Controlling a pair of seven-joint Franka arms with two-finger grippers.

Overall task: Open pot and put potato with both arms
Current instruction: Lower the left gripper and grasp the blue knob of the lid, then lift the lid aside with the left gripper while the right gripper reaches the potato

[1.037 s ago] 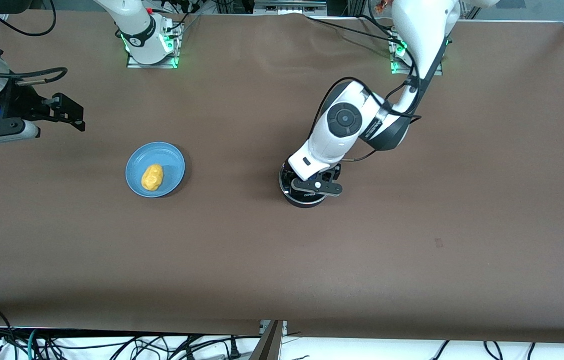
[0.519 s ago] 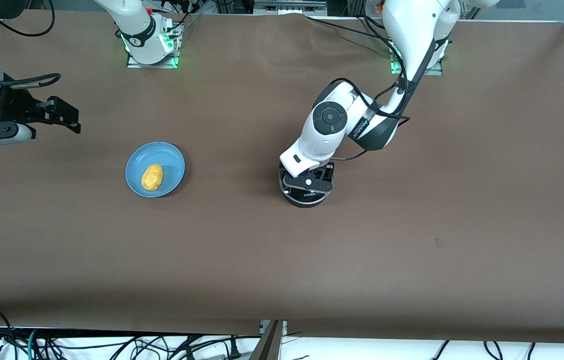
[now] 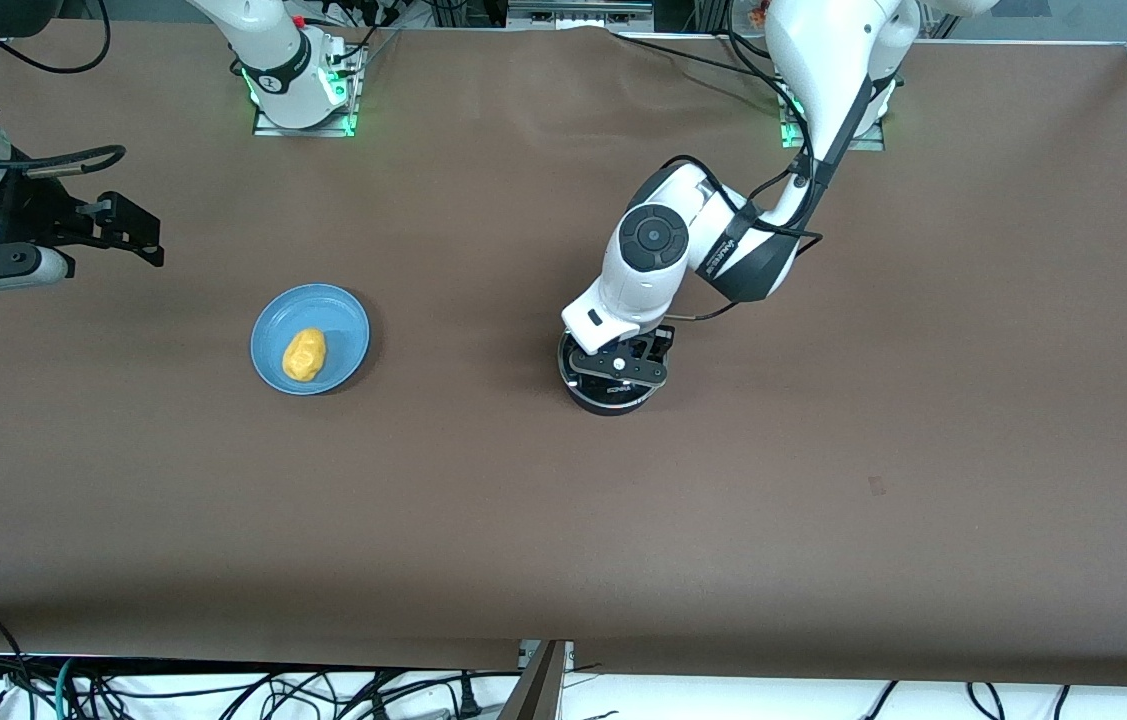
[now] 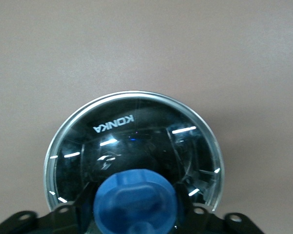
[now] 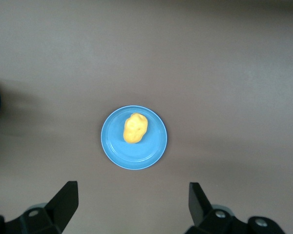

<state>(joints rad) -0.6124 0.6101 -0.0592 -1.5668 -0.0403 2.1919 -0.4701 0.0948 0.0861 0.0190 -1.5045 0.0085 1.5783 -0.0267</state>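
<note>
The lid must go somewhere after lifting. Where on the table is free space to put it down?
Bare brown table lies nearer the front camera than the pot, and also between the pot and the blue plate holding the potato. It is crowded only at the pot, where the left gripper sits on the glass lid.

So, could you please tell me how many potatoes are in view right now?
1. The potato lies on the blue plate, toward the right arm's end of the table. None shows through the pot's glass lid.

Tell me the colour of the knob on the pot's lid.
Blue; the knob shows best in the left wrist view.
</note>
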